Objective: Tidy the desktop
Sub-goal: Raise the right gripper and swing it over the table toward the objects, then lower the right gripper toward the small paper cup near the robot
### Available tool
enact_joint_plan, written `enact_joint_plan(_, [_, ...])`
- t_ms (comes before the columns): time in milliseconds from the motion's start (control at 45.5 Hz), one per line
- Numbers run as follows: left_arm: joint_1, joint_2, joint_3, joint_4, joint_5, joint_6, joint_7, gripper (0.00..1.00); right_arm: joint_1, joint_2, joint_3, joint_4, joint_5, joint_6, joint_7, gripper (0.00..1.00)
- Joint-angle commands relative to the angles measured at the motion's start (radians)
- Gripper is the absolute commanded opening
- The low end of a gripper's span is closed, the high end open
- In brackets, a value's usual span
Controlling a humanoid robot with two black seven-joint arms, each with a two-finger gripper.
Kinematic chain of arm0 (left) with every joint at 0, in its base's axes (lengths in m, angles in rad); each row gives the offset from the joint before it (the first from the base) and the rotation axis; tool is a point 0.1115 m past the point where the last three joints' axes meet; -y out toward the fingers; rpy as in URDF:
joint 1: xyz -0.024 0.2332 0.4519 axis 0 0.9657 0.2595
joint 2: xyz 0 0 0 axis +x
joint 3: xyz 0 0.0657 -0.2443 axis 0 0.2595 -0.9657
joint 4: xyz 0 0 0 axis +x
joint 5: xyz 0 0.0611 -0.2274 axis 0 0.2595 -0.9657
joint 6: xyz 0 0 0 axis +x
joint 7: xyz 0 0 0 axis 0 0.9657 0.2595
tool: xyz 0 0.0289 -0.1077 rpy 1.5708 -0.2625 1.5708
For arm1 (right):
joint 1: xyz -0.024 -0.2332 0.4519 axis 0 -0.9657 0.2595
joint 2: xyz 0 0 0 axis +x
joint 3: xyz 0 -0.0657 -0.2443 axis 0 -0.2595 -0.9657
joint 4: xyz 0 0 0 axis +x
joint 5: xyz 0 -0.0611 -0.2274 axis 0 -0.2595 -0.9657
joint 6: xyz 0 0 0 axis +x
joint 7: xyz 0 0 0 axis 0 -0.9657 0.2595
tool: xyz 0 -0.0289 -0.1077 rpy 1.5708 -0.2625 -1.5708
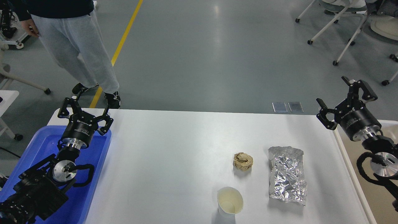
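Observation:
The white desktop (174, 155) fills the middle of the head view. On its right half lie a crumpled brown paper ball (242, 161), a silver foil bag (287, 175) and a white paper cup (230, 200) standing upright near the front edge. My left gripper (85, 106) is open and empty above the table's far left corner, over the blue bin. My right gripper (339, 95) is open and empty above the far right edge, well apart from the three items.
A blue plastic bin (96, 174) stands at the table's left edge under my left arm. A beige white-rimmed bin (345, 155) stands at the right edge. A person (77, 46) stands beyond the far left corner. Wheeled chairs (342, 28) are at the far right.

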Motion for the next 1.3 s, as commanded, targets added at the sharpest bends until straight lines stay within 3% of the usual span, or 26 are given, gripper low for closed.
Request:
enact_joint_plan(0, [0.000, 0.000, 0.000, 0.000, 0.000, 0.000, 0.000, 1.00, 0.038, -0.130, -0.074, 0.116, -0.001, -0.004, -0.043, 0.99])
enact_joint_plan(286, [-0.001, 0.000, 0.000, 0.000, 0.000, 0.000, 0.000, 1.00, 0.113, -0.251, -0.194, 0.256, -0.136, -0.010, -0.054, 0.99])
enact_joint_plan(572, [-0.001, 0.000, 0.000, 0.000, 0.000, -0.002, 0.001, 1.00, 0.245, -0.391, -0.352, 0.402, -0.259, 0.021, -0.147, 0.99])
enact_joint_plan(682, [-0.001, 0.000, 0.000, 0.000, 0.000, -0.002, 0.001, 1.00, 0.312, -0.443, -0.376, 0.452, -0.306, 0.096, -0.190, 0.99])
enact_joint_plan(990, [-0.001, 0.000, 0.000, 0.000, 0.000, -0.002, 0.001, 1.00, 0.467, -0.449, -0.382, 0.489, -0.438, 0.219, -0.417, 0.99])
enact_joint_plan(1144, [-0.003, 0.000, 0.000, 0.000, 0.000, -0.002, 0.001, 1.00, 0.475, -0.448, -0.381, 0.578, -0.643, 0.332, -0.437, 0.99])
enact_joint_plan(1276, [-0.003, 0.000, 0.000, 0.000, 0.000, -0.002, 0.001, 1.00, 0.479, -0.446, -0.381, 0.636, -0.766, 0.504, -0.437, 0.99])
